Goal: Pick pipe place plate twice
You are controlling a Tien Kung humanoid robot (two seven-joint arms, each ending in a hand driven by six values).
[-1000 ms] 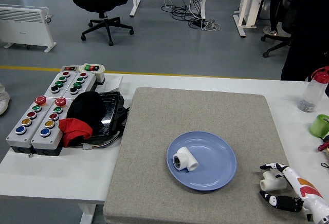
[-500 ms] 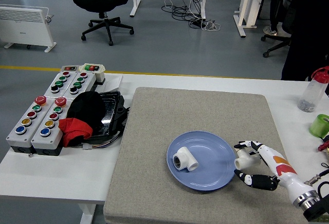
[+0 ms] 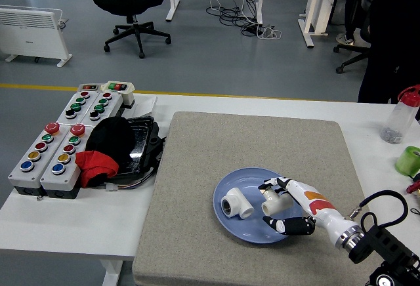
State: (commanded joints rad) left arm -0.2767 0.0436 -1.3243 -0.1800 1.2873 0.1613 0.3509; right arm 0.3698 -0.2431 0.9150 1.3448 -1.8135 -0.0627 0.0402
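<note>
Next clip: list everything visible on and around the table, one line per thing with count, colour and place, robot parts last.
Plate: 1, blue, on the mat, centre-right.
Pipe fittings: 2, white; both lie on the plate.
Mat: 1, grey, covering the table's middle.
Table: 1, white.
Button boxes: grey, at the left, with coloured buttons.
Black tray: 1, beside the boxes, with black and red cloth on it.
Bottle: 1, clear with red cap, right edge.
Green object: 1, right edge.
Office chairs: 2, black, on the floor beyond.
Right hand: 1, black and white, letting go of one fitting.
</note>
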